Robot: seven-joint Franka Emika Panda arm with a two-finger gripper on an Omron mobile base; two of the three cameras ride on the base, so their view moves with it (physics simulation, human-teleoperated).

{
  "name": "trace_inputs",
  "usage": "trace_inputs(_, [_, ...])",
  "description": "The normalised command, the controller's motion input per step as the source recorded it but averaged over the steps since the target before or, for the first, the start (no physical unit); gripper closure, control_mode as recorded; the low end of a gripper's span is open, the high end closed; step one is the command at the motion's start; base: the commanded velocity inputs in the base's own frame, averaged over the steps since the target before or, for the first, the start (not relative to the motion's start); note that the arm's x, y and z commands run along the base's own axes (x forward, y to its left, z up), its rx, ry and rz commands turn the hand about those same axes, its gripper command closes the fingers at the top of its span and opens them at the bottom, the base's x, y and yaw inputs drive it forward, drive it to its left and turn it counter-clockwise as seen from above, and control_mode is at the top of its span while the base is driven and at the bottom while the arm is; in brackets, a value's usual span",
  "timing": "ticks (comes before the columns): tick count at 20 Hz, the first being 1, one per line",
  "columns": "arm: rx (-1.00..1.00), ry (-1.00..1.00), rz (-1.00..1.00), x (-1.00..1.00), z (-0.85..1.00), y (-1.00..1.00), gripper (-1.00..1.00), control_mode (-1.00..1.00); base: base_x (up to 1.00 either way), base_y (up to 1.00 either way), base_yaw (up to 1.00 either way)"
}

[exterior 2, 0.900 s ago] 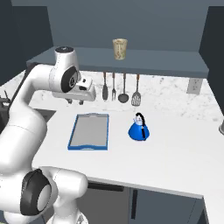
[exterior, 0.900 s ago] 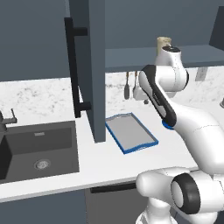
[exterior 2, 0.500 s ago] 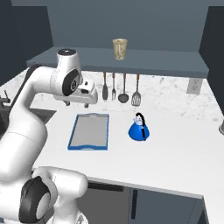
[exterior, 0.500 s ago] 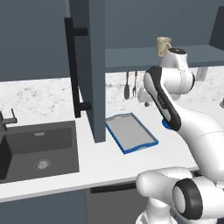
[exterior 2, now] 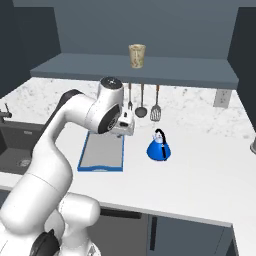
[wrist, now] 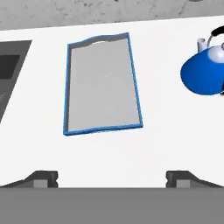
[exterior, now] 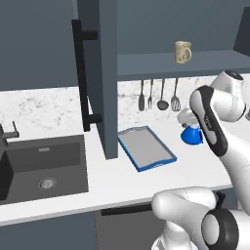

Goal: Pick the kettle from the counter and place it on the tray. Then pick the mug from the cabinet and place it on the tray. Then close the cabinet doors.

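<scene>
**Arm hovering over the counter, kettle standing off the tray**

The counter (exterior 2: pixel 210 165) is stretching wide and flat, plain white, and everything else is placed here relative to the tray lying on it. Above the tray, the dark slate-blue wall cabinet (exterior: pixel 161 29) is standing open, its tall flat door (exterior: pixel 105 78) swung out toward the camera with a long black vertical bar handle (exterior: pixel 82 78) showing on its edge. To the tray's left, the dark sink (exterior: pixel 41 166) is sitting sunk into the worktop.

The tray (wrist: pixel 103 83) itself is lying flat, a rectangle with a pale grey surface and a thin raised blue rim, with nothing on it. Behind it, four utensils (exterior 2: pixel 141 100) are hanging on the backsplash under the shelf.

To the tray's right, apart from its rim, the kettle (exterior 2: pixel 159 146) is standing upright on the counter: bright blue, rounded, with a thin black arched handle and a pale cap at the top.

On the cabinet shelf above and to the right of the tray, the mug (exterior 2: pixel 137 55) is standing upright, beige and faintly mottled, its loop handle showing in the left base view.

The gripper (wrist: pixel 112 177) is hanging above the counter near the tray, its fingers (wrist: pixel 43 178) spread wide apart and holding nothing.
</scene>
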Motion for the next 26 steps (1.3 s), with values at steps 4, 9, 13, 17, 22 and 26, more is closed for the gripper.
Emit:
trace_inputs(4, [0.0, -0.07, 0.19, 0.22, -0.25, -0.7, -1.0, -1.0, 0.0, 0.0, 0.0])
trace_inputs(9, [0.0, 0.0, 0.17, 0.49, -0.25, -0.55, -1.0, -1.0, 0.0, 0.0, 0.0])
trace_inputs(13, [0.0, 0.0, 0.04, 0.65, -0.09, -0.46, -1.0, -1.0, 0.0, 0.0, 0.0])
trace_inputs(17, [0.0, 0.0, -0.01, 0.67, -0.02, -0.34, -1.0, -1.0, 0.0, 0.0, 0.0])
trace_inputs(22, [0.0, 0.0, -0.15, 0.51, -0.24, -0.29, -1.0, -1.0, 0.0, 0.0, 0.0])
trace_inputs(26, [0.01, 0.0, -0.18, 0.44, -0.3, -0.28, -1.0, -1.0, 0.0, 0.0, 0.0])
